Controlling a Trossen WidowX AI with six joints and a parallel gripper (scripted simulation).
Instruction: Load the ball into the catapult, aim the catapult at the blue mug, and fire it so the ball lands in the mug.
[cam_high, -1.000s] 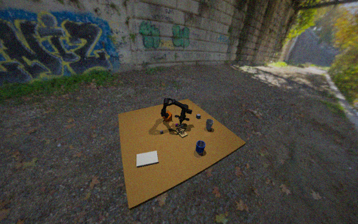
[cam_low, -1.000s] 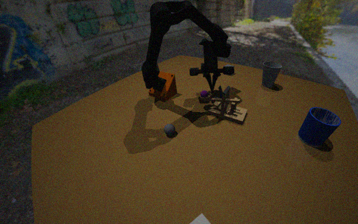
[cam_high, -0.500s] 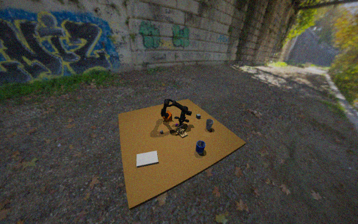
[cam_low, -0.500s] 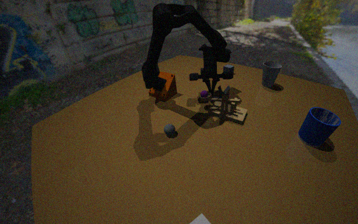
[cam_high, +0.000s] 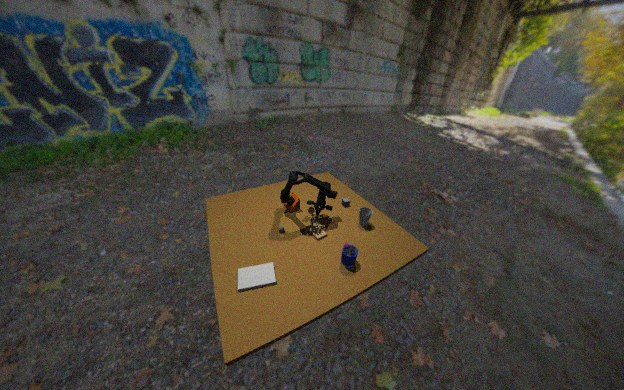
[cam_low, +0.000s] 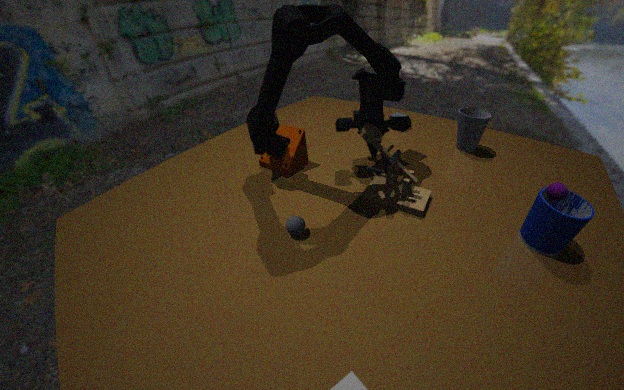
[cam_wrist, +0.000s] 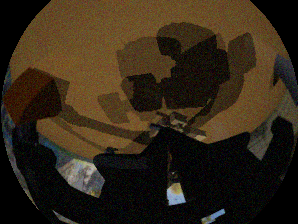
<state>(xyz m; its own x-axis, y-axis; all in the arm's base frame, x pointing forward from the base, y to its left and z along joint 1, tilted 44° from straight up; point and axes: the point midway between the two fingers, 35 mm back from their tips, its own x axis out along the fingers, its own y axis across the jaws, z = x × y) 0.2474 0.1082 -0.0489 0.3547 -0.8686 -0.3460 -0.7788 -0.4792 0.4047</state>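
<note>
The purple ball (cam_high: 346, 245) (cam_low: 556, 190) shows at the rim of the blue mug (cam_high: 349, 256) (cam_low: 552, 225), on the side toward the catapult. Whether it touches the rim or is in the air just above it, I cannot tell. The small wooden catapult (cam_high: 319, 233) (cam_low: 419, 201) stands near the middle of the board, its front end toward the mug side, its throwing arm slanted upward. My gripper (cam_low: 375, 157) is shut and empty, pointing down at the catapult's rear, close by the throwing arm. In the wrist view the catapult (cam_wrist: 177, 121) is partly hidden by the dark fingers.
A grey cup (cam_high: 365, 216) (cam_low: 471, 134) stands behind the mug. A grey ball (cam_high: 282, 230) (cam_low: 295, 226) lies left of the catapult. A grey block (cam_high: 345, 202) is at the back, a white slab (cam_high: 256, 276) (cam_low: 351, 383) at the front. The orange base part (cam_low: 295, 150) is at the arm's foot.
</note>
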